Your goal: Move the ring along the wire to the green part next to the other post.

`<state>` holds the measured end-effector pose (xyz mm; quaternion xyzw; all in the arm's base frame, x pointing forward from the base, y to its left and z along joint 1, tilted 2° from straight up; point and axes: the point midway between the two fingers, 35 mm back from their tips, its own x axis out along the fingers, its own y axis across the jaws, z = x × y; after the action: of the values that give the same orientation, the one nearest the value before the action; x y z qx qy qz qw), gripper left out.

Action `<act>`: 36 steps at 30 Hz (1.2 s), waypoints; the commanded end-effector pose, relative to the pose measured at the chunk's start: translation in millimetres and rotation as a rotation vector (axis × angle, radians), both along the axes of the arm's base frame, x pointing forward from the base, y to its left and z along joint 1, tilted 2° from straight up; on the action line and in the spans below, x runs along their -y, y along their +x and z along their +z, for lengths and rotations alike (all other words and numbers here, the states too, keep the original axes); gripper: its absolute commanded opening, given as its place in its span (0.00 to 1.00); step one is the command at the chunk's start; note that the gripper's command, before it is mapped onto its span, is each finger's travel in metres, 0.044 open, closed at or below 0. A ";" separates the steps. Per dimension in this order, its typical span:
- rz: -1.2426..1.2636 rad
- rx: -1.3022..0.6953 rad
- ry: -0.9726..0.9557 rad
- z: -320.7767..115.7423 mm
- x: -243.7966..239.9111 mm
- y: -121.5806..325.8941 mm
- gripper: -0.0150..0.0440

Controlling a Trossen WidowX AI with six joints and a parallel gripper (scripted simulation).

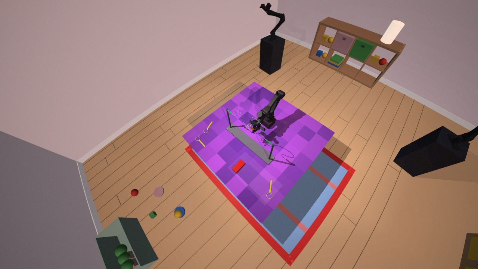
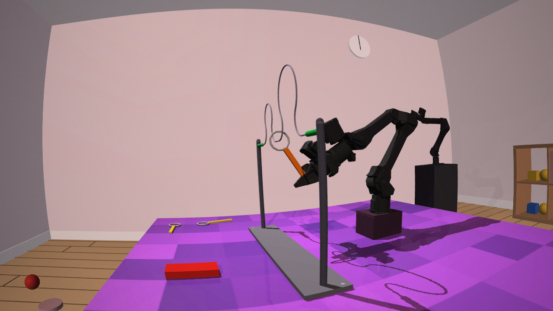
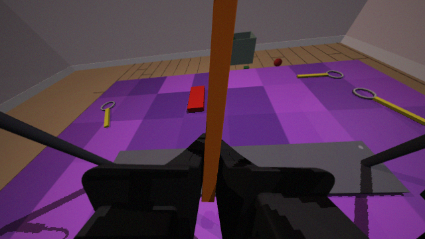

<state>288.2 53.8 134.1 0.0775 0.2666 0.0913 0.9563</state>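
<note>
Ahead of the gripper point(image 1: 253, 127) point(image 2: 300, 181) point(image 3: 211, 146), past the base plate point(image 1: 248, 144) point(image 2: 286, 259) point(image 3: 285, 159), the air over a low red block point(image 1: 238, 166) point(image 2: 192, 270) point(image 3: 196, 98) offered room. A dark post barred the way on either side: the near post point(image 2: 322, 216) point(image 3: 46, 137) to its left, the far post point(image 2: 261, 185) point(image 3: 398, 153) to its right. Above the fingertips, the looping grey wire point(image 1: 238, 111) point(image 2: 278, 92) closed off the upward path.
</note>
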 end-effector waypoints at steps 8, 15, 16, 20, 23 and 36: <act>-0.005 -0.024 0.224 10.4 -35.9 -4.2 0.00; -0.009 -0.043 0.389 22.7 -58.7 -6.7 0.00; -0.010 -0.046 0.413 24.8 -61.8 -7.0 0.00; -0.012 -0.057 0.511 34.1 -74.0 -8.3 0.00; -0.014 -0.066 0.586 41.9 -82.5 -9.1 0.00; -0.023 -0.104 0.909 82.2 -112.0 -11.8 0.00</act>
<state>276.9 158.1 202.8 0.4586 0.2520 0.1756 0.8339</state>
